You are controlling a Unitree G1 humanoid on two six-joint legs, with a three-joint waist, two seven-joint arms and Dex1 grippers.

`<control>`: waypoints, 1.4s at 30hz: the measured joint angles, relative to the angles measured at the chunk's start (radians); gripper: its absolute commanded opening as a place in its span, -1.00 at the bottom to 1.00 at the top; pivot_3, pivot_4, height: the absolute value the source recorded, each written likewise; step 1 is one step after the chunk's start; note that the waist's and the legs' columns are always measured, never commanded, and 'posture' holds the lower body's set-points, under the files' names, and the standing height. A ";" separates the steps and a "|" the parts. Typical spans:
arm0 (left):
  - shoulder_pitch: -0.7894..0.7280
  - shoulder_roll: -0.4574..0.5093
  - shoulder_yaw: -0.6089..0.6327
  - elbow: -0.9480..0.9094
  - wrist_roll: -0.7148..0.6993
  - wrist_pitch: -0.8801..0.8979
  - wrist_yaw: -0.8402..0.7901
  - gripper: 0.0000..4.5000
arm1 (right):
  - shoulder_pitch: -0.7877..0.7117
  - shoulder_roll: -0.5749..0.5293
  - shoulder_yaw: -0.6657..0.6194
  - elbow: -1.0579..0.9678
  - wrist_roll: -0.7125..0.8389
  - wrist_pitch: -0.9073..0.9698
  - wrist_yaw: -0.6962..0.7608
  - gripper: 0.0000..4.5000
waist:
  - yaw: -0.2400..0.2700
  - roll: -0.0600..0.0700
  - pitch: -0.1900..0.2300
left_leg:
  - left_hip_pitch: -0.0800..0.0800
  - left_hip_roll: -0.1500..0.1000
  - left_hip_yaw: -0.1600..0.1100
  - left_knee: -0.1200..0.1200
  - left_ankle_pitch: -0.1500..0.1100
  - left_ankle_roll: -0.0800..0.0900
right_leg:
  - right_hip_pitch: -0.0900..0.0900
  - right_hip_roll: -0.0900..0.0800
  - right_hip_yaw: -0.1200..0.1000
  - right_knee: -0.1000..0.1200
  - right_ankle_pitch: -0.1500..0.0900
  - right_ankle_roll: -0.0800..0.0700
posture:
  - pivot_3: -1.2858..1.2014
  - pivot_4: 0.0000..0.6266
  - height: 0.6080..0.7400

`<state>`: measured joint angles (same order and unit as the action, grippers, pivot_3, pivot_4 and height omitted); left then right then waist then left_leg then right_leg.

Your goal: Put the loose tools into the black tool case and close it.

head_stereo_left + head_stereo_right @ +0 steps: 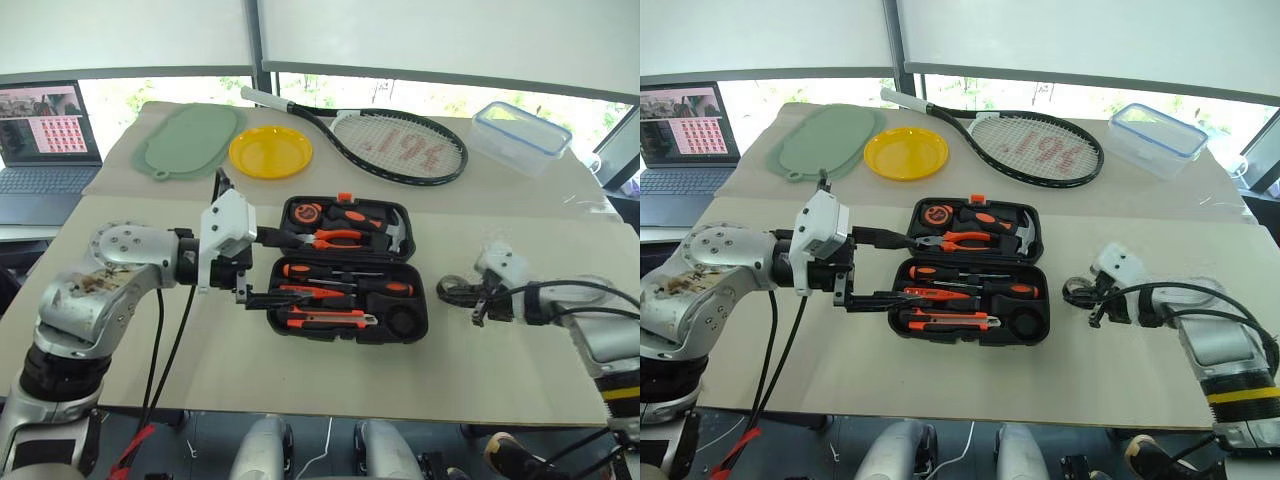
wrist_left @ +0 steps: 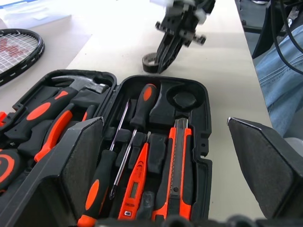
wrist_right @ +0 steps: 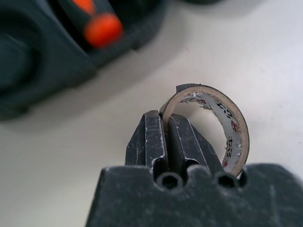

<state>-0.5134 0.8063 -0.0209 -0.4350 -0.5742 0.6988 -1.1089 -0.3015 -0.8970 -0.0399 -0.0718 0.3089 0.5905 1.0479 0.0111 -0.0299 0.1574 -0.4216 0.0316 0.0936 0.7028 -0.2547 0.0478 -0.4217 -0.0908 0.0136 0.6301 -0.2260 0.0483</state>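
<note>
Pinching the tape roll (image 3: 208, 127) by its wall in the right claw (image 3: 165, 142) at lower right, ready for the case (image 1: 345, 285), left claw (image 1: 262, 268) spread open beside it.

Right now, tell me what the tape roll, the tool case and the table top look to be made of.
Tape roll: dark glossy tape, probably vinyl, on a printed cardboard-looking core; the right gripper pinches its wall.
Tool case: matt black moulded plastic, judging by the shaped recesses and rounded edges.
Table top: pale beige, smooth and matt; laminate or board, hard to tell which.
</note>
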 measured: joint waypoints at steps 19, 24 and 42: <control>-0.004 -0.012 -0.074 0.020 0.023 -0.048 -0.009 1.00 | 0.090 -0.038 0.155 -0.398 0.077 0.111 -0.043 -0.99 | 0.001 0.000 0.000 | 0.000 0.000 0.000 0.000 0.000 0.000 | 0.000 0.000 -0.001 0.000 0.000 0.000 | 0.03 -0.52 0.98; -0.005 -0.012 -0.076 0.022 0.023 -0.050 -0.009 1.00 | 0.108 -0.020 0.186 -0.380 0.045 0.061 -0.053 -0.99 | 0.004 0.000 0.000 | 0.000 0.000 -0.001 0.001 0.000 0.000 | 0.001 -0.001 -0.001 0.000 0.000 0.000 | 0.03 -0.52 0.98; -0.021 -0.012 -0.077 0.035 0.037 -0.063 -0.014 1.00 | 0.151 -0.057 0.085 -0.468 0.169 0.125 -0.002 0.82 | 0.001 0.000 0.000 | 0.000 0.000 -0.001 0.000 0.000 0.001 | 0.000 0.000 -0.001 0.000 0.000 0.000 | 0.03 -0.52 0.98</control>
<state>-0.5347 0.7947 -0.0980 -0.3998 -0.5369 0.6361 -1.1234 -0.1501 -0.9545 0.0454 -0.5397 0.4783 0.7151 1.0460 0.0126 -0.0303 0.1575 -0.4220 0.0317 0.0930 0.7032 -0.2551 0.0485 -0.4213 -0.0912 0.0125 0.6296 -0.2262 0.0485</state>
